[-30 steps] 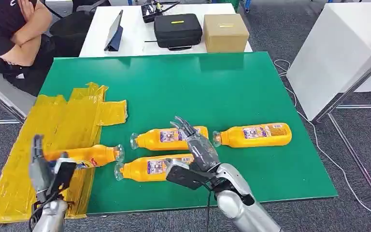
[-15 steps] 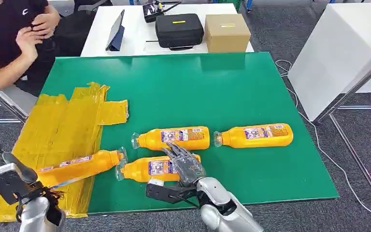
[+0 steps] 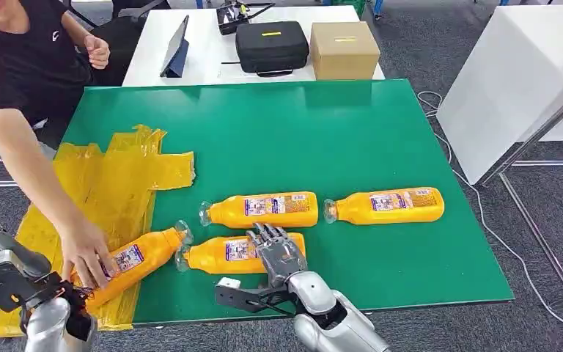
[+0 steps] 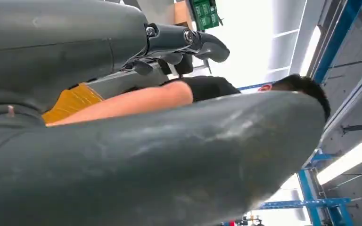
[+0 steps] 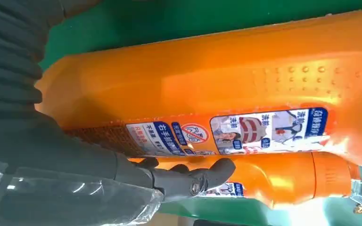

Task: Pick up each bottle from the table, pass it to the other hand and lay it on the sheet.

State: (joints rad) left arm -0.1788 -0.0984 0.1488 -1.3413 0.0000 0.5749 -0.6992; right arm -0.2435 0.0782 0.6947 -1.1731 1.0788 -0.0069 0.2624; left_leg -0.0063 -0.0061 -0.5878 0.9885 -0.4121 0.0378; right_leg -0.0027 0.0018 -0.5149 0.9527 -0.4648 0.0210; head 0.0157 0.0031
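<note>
Three orange bottles lie on the green table [image 3: 322, 125]: the nearest bottle [image 3: 223, 254], a middle bottle [image 3: 264, 210] and a right bottle [image 3: 385, 206]. My right hand [image 3: 277, 253] rests on the nearest bottle's thick end with its fingers spread over it. Up close that bottle [image 5: 245, 89] sits against the palm, and dark fingers [image 5: 188, 178] reach toward the bottle behind it [image 5: 287, 181]. Another bottle [image 3: 138, 257] lies at the yellow sheet's [image 3: 95, 191] edge, under a person's hand [image 3: 86, 253]. My left hand [image 3: 7, 264] hangs off the table's near left corner, holding nothing.
The person [image 3: 22, 66] leans in from the far left, an arm stretched over the sheet. Behind the green table, a white table carries a black case [image 3: 270, 45], a cardboard box [image 3: 343, 48] and a tablet [image 3: 176, 48]. Another white table [image 3: 513, 73] stands at the right.
My right hand came back and down from the middle bottle onto the nearest one. My left hand drew away from the bottle on the sheet. The person reached in and laid a hand on it.
</note>
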